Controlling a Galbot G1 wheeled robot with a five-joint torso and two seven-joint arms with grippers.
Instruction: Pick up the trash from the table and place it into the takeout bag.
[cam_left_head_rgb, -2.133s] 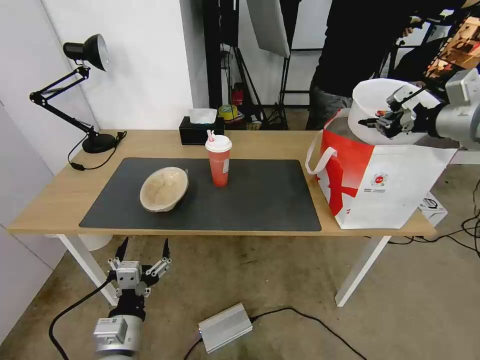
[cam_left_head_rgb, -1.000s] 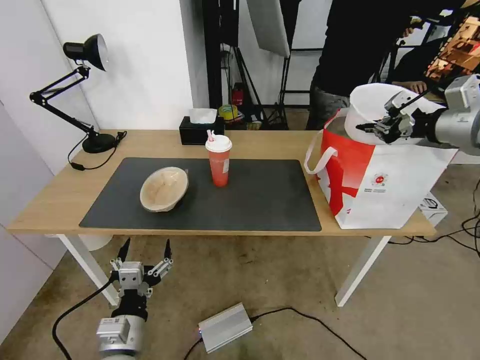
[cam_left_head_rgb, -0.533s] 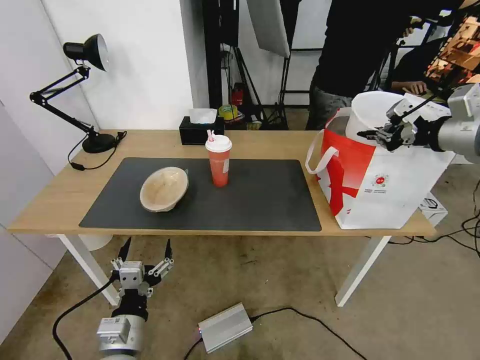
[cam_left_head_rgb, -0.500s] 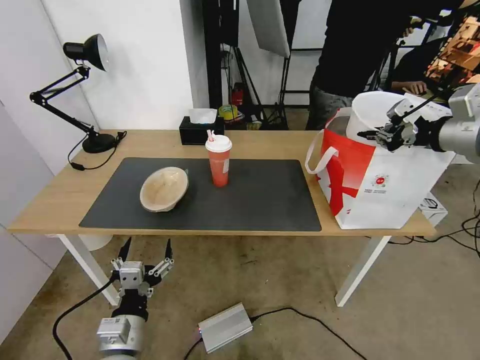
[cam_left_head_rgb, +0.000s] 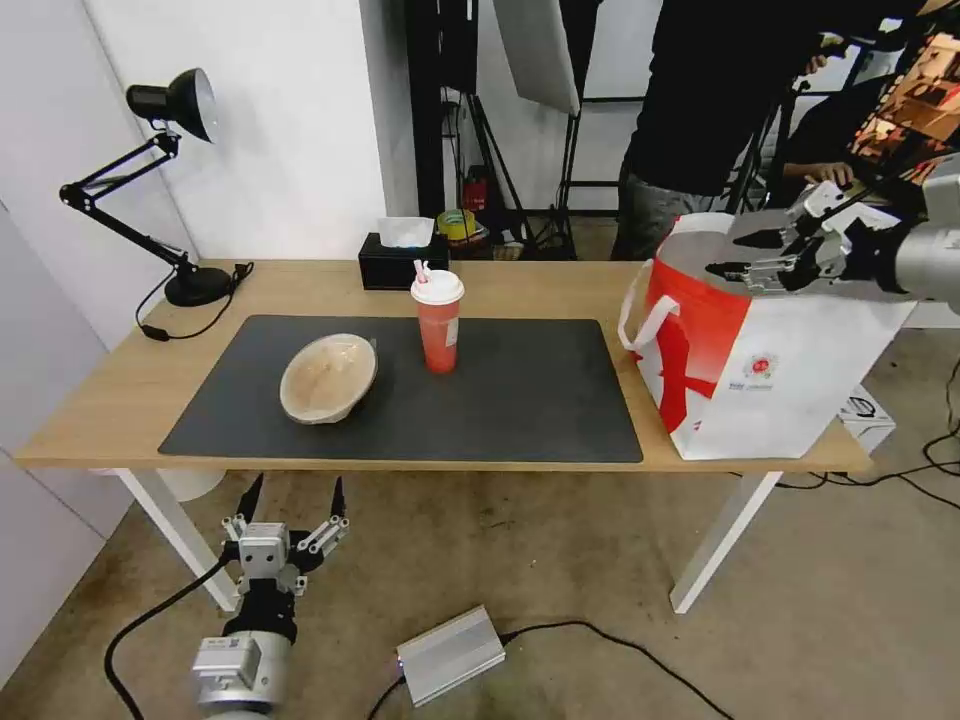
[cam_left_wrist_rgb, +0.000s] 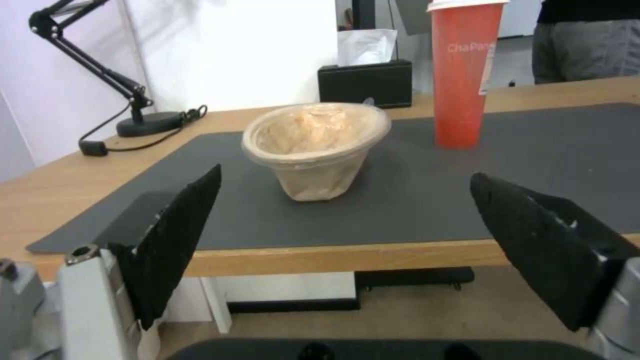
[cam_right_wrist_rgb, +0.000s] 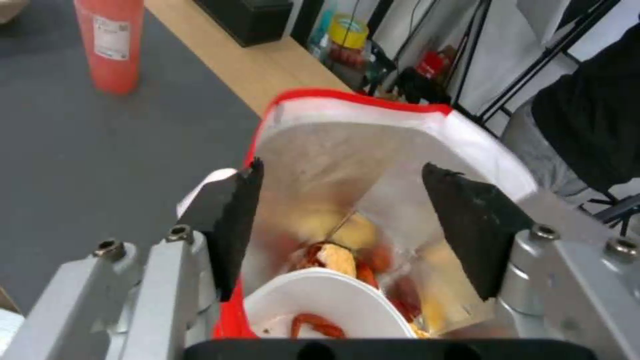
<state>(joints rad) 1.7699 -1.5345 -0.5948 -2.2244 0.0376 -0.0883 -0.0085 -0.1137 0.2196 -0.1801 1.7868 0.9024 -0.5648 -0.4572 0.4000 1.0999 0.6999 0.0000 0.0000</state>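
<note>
Two pieces of trash sit on the dark mat (cam_left_head_rgb: 400, 395) in front of me. Far left on the surface (cam_left_head_rgb: 120, 400) I see the black desk lamp (cam_left_head_rgb: 150, 170), its cord trailing beside the base. My left end effector (cam_left_head_rgb: 288, 508) hangs below the front edge of the surface with its fingers spread wide and nothing between them. Above it on the mat is the beige paper-pulp bowl (cam_left_head_rgb: 328, 377), tilted, with the red-orange drink cup (cam_left_head_rgb: 438, 322) upright just to its right and the black tissue box (cam_left_head_rgb: 403, 258) behind that. At the right end stands the takeout bag (cam_left_head_rgb: 770, 350). My right end effector (cam_left_head_rgb: 745, 255) hovers over its open mouth, fingers wide apart and empty. In the right wrist view, the white round bowl (cam_right_wrist_rgb: 327, 310) with red scraps lies inside the silver lining.
</note>
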